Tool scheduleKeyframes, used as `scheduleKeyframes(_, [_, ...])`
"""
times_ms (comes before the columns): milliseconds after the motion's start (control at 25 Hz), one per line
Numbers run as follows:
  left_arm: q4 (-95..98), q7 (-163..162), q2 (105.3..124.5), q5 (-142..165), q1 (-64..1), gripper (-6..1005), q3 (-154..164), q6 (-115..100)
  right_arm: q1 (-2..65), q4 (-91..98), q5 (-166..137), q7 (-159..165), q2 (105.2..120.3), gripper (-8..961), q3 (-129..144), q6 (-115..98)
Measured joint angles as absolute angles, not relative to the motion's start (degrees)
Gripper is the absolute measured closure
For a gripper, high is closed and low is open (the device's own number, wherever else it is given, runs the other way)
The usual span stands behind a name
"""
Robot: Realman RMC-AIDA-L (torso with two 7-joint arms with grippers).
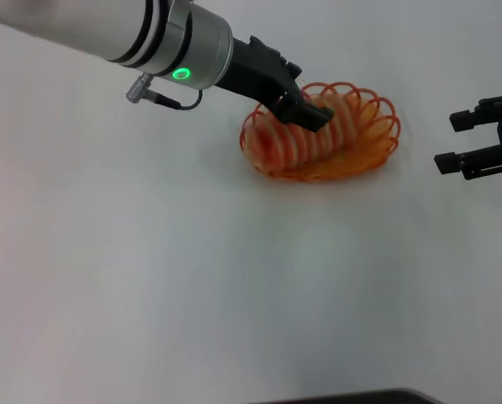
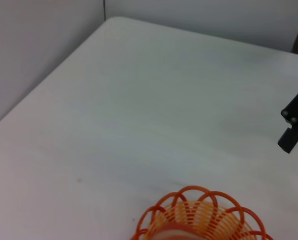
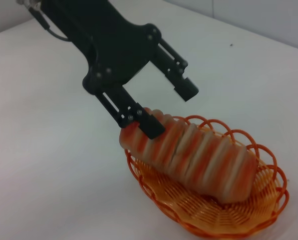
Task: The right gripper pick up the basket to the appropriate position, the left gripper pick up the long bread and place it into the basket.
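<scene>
Jaws of left gripper (image 3: 169, 110) apart over long bread (image 3: 188, 155) in basket (image 3: 268, 200)

No readable text, labels, brands, numbers or signs showed in any view.
</scene>
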State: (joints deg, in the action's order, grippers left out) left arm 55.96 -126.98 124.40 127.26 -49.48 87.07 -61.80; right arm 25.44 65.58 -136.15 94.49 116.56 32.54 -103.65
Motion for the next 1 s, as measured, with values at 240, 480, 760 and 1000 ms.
scheduleKeyframes(240, [63.61, -126.11, 124.19, 126.71, -42.08, 220, 85.03, -63.53, 25.92, 65.48, -136.15, 94.58, 116.54, 144, 33.47, -103.4])
scheduleKeyframes(480, [71.95, -116.64, 124.08, 117.73, -29.36, 116, 73.79, -74.04, 26.31, 65.47, -136.14, 94.94, 116.66, 144, 33.49, -103.71])
scheduleKeyframes(760, [63.74, -102.71, 122.1, 115.23, -24.52, 120, 54.21, -95.8, 26.85, 65.47, -136.06, 95.07, 117.43, 145, 33.49, -105.13])
scheduleKeyframes(1000, [56.42, -97.6, 118.81, 115.62, -20.89, 121, 51.21, -98.43, 27.52, 65.47, -136.02, 95.09, 117.94, 145, 33.63, -106.28])
